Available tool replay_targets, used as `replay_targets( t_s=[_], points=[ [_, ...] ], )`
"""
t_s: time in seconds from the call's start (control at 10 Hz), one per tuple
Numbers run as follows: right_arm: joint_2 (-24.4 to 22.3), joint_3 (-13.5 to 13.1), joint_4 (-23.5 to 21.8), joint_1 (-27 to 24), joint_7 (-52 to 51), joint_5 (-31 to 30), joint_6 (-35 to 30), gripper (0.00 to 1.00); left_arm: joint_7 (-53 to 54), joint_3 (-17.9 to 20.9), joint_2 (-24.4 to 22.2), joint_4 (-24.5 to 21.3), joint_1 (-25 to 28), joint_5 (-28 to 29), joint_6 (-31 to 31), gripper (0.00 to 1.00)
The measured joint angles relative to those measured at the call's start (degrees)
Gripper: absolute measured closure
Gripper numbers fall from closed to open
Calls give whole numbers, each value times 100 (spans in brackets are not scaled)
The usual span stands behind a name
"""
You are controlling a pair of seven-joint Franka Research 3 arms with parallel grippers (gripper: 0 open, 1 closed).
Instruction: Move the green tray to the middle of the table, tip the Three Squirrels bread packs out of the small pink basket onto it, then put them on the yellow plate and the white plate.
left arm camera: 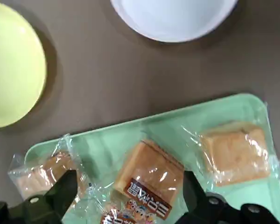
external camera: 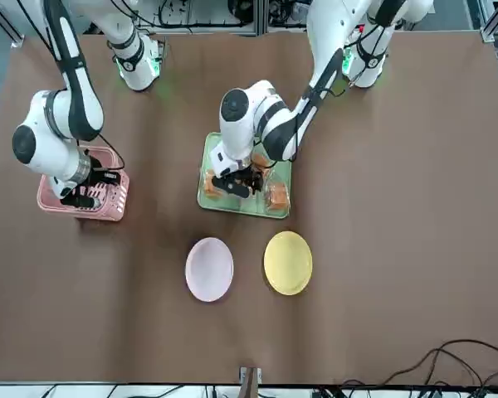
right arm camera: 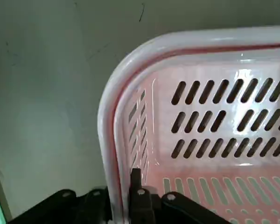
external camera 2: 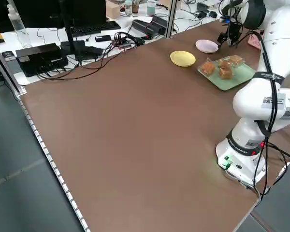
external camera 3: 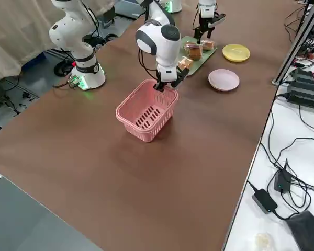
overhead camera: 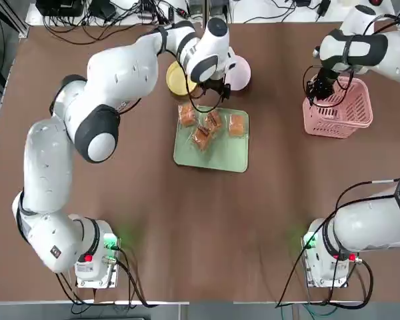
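Observation:
The green tray (overhead camera: 220,157) lies mid-table with several Three Squirrels bread packs (overhead camera: 237,125) on it. My left gripper (overhead camera: 213,95) is open and low over the tray's far end. In the left wrist view its fingers (left arm camera: 60,196) stand on either side of one pack (left arm camera: 149,179). The yellow plate (overhead camera: 177,80) and the white plate (overhead camera: 241,72) sit just beyond the tray, both bare. At the right, the small pink basket (overhead camera: 343,110) stands upright and empty. My right gripper (overhead camera: 318,92) is shut on its rim (right arm camera: 113,154) at the corner nearest the tray.
Cables and equipment lie past the table's far edge (overhead camera: 120,17). Both arm bases (overhead camera: 93,263) stand at the near edge. Bare brown table (overhead camera: 187,220) stretches between the tray and the bases.

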Motion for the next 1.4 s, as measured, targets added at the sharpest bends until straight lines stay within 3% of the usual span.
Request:
replay_targets(
  t_s=[0.2,0.4,0.7,0.9,1.1,1.4],
  points=[
    [7,-15,0,3,8,0,-23,80,282,-5,146,1,-109,89,35,0],
    [7,-29,6,3,7,-1,-44,51,866,-2,197,5,-124,490,37,0],
    [3,-95,225,6,7,-2,-296,6,1372,-18,350,5,-140,524,37,0],
    [-17,-253,703,5,7,-106,-674,0,1375,-49,517,5,-213,524,46,0],
    [-47,-434,1536,-21,7,-275,-1334,0,1375,-50,587,6,-309,524,50,0],
    [-87,-479,2744,-134,7,-372,-2230,1,1375,-47,681,4,-322,590,50,0]
  ],
)
